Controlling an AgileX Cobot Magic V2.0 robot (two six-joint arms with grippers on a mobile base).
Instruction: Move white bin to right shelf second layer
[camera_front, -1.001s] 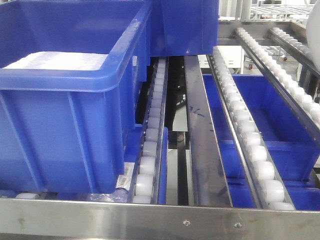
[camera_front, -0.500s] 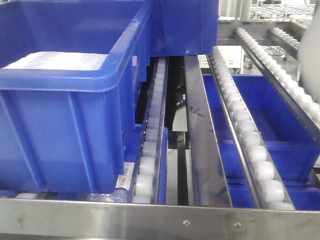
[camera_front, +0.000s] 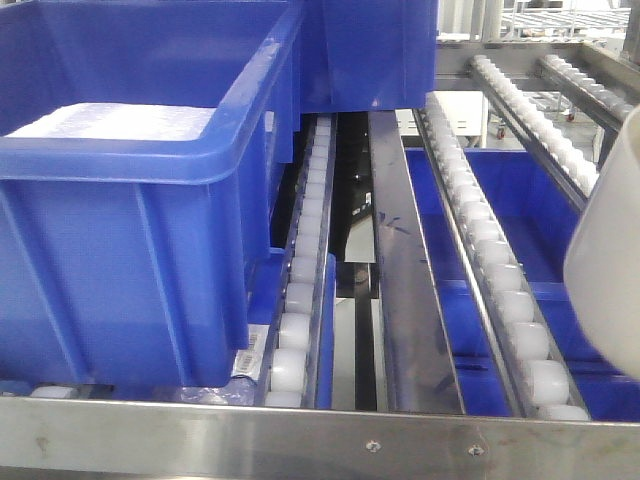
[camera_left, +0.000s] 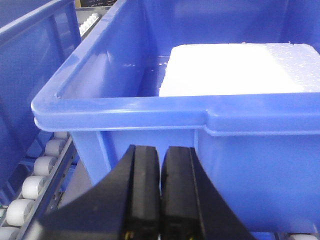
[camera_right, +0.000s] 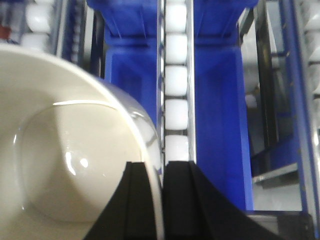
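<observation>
The white bin (camera_front: 605, 260) hangs at the right edge of the front view, above the sloping roller rails (camera_front: 490, 260) of the right shelf second layer, behind its flat steel front lip (camera_front: 320, 440). In the right wrist view the bin (camera_right: 65, 165) fills the left side, mouth toward the camera. My right gripper (camera_right: 161, 200) is shut on its rim, one finger inside and one outside. A roller rail (camera_right: 176, 80) runs beneath. My left gripper (camera_left: 161, 195) is shut on nothing, just in front of a blue crate (camera_left: 200, 115).
A large blue crate (camera_front: 130, 190) holding a white sheet sits on the rollers at the left. Another blue crate (camera_front: 370, 50) stands behind it. A blue crate (camera_front: 530, 250) lies on the level below the rails. More roller rails (camera_front: 560, 130) run at the right.
The white bin has come down and leftward into the front view from the right edge. It now covers the right rails. The crates have not moved.
</observation>
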